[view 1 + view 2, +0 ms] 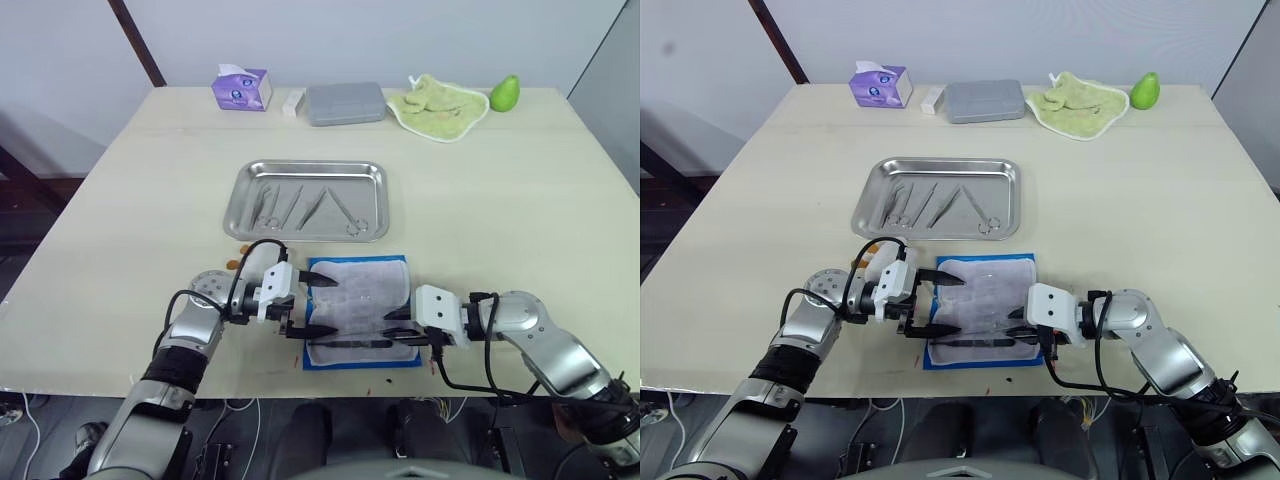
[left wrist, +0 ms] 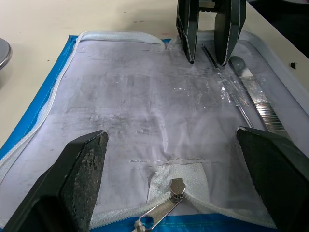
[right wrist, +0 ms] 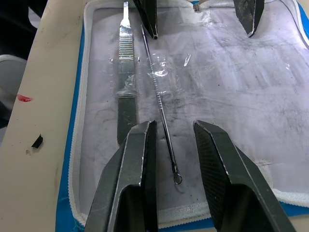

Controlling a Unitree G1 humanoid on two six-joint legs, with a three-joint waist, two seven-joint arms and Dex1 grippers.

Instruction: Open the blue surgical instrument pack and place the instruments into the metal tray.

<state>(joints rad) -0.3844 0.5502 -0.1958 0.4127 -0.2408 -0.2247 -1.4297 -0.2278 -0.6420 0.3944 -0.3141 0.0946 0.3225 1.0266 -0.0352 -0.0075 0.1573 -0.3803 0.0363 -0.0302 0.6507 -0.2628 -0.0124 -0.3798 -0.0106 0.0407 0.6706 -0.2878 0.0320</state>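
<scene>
Pack status: blue surgical instrument pack (image 1: 360,312) lies unzipped and spread flat at the near edge of the table (image 1: 520,200), grey-white lining up, just near of the metal tray (image 1: 306,200). Tray already holds several instruments (image 1: 305,207), laid side by side across its floor. Two remain on the pack's near strip: a flat scalpel-type handle (image 3: 124,72) and a thin wire-like probe (image 3: 159,101) just beside it, both under a clear film. Right gripper (image 3: 175,159) sits low over the probe's looped end, fingers a little apart and straddling it, not yet closed. Left gripper (image 1: 312,305) rests at the pack's left edge, fingers spread wide, empty. Judgement: opening done, transfer mostly done; two pieces left, the probe apparently next.
</scene>
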